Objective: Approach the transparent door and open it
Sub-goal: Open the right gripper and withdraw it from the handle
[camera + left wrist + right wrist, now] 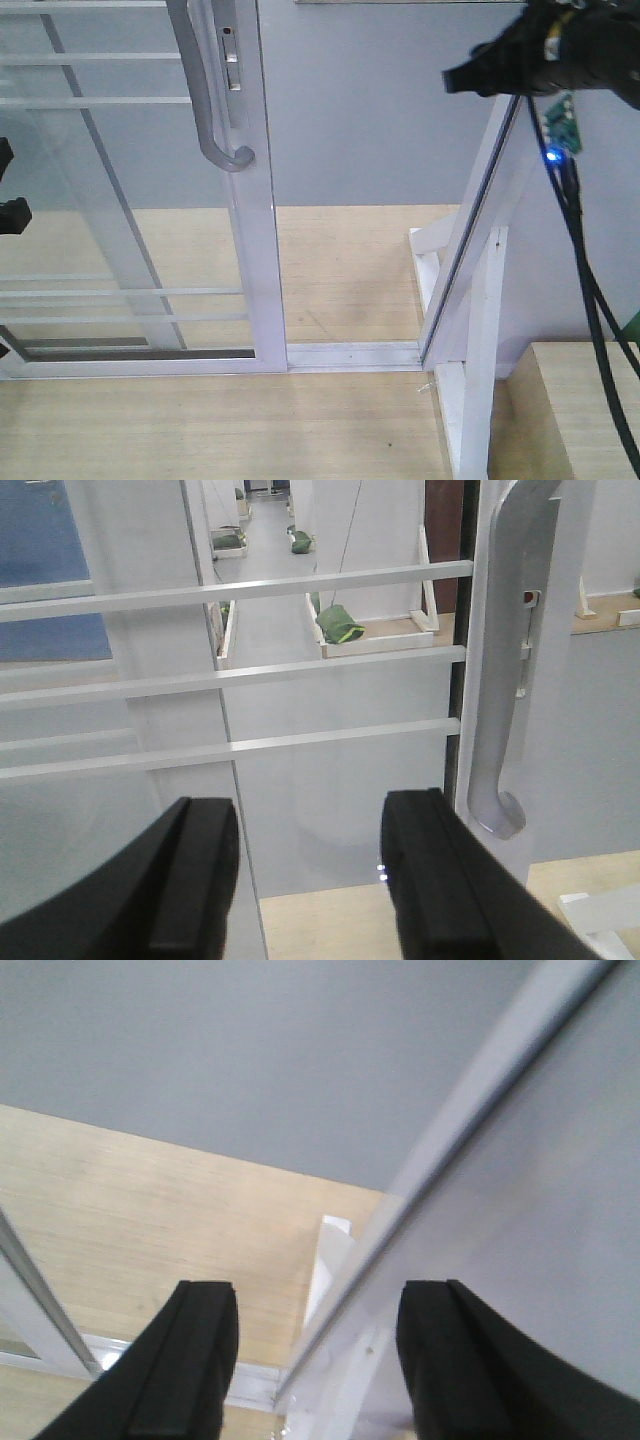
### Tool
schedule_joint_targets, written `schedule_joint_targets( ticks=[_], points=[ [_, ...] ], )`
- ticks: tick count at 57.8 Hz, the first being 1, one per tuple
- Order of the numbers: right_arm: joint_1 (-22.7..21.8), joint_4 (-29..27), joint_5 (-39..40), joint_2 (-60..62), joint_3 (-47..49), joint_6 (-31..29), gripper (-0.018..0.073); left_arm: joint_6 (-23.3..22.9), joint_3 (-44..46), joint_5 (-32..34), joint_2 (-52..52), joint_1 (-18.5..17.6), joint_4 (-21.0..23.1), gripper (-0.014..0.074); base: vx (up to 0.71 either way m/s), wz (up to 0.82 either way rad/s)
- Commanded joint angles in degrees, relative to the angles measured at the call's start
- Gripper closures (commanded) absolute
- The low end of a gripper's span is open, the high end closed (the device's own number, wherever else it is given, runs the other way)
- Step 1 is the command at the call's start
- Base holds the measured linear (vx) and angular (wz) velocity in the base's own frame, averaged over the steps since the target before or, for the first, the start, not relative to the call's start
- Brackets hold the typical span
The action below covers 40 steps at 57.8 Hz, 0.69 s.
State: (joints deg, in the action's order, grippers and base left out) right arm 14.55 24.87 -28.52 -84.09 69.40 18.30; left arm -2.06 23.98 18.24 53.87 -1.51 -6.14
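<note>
In the front-facing view, your transparent door (pixel 130 200) fills the left side. Its white stile carries the curved grey handle (pixel 200 90) near the top. An open gap lies between that stile and the slanted frame post (pixel 480 220) to the right, and the floor track (pixel 350 355) runs bare across it. Your right arm (pixel 560 55) hangs at the upper right, close to the post and well apart from the handle. You cannot tell from here how either pincer stands.

In the left wrist view, your left pincer (pixel 320 880) is spread wide with nothing between its fingers (pixel 195 880). It faces the glass of the door (pixel 330 710) and its thin horizontal bars (pixel 250 675). The handle (pixel 500 680) stands upright just to the right of the right-hand finger, not touched.

In the right wrist view, your right pincer (pixel 320 1360) is also spread wide and holds nothing. The frame post (pixel 460 1140) crosses diagonally ahead of it, with the wooden floor (pixel 150 1210) and the grey wall (pixel 250 1040) behind. The door's handle does not show here.
</note>
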Motion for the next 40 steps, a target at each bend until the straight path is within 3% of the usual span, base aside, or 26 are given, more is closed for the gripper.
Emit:
schedule_joint_targets(
  ticks=[1,13,40],
  points=[
    [-3.93,1.55,5.17,8.08,-5.25,-0.77,0.0117,-0.40,1.95,4.26,-0.53,-0.40,0.26,0.0135,0.00,0.00],
    [-8.95,1.90,6.53,21.37,-16.35,-0.77,0.0117,-0.40,2.32,3.74,0.91,-1.64,-1.01,0.0135,0.00,0.00],
    [-9.41,2.98,4.40,29.56,-22.10,0.46,0.0117,-0.34,18.54,6.95,22.62,-12.31,-1.66,0.0123,0.00,0.00]
  ],
)
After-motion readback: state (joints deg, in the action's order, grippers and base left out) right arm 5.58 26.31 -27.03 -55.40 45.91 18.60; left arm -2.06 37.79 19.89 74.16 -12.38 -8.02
